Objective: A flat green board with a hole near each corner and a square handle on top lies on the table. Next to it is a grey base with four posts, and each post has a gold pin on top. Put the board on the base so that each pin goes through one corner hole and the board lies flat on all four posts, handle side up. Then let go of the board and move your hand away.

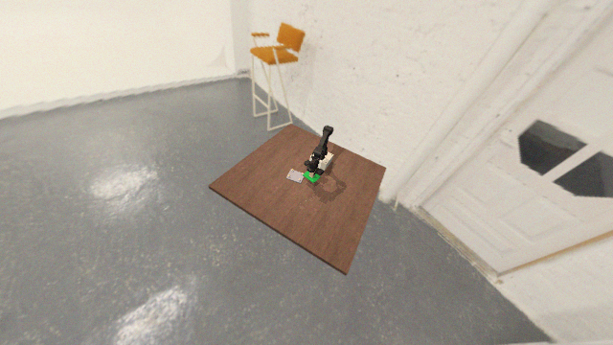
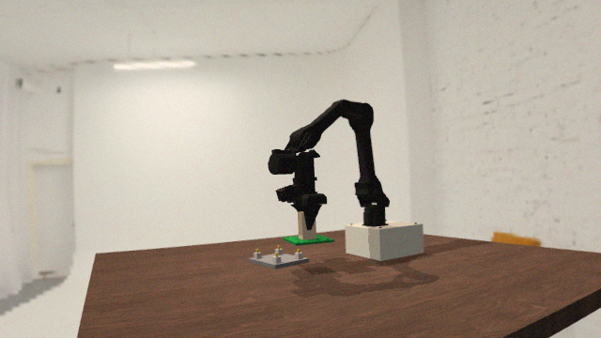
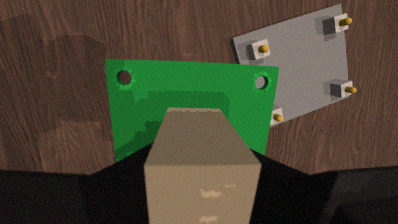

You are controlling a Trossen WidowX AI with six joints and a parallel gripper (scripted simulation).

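Nearest the wrist camera, the square tan handle rises between the fingers of the tool, which is clenched on it. Beyond it spreads the green board, handle side up, looking level, and judged to be carried above the worktop rather than resting on it. Two of its corner holes show in the wrist view; the other two are hidden, so line up with the visible pair but check the far side another way. Farther out lies the grey base, four posts standing, each tipped with a gold pin; in the wrist view one board corner overlaps it. The base sits turned relative to the board, so the step in hand, as I judge it, is to carry the board across at a height well over the pins, then rotate the wrist until the edges run parallel. Centre before lowering, and come down slowly and straight: a slight twist could leave a pin under the board and tip it. Ease the grip only once all four corners sit flat.
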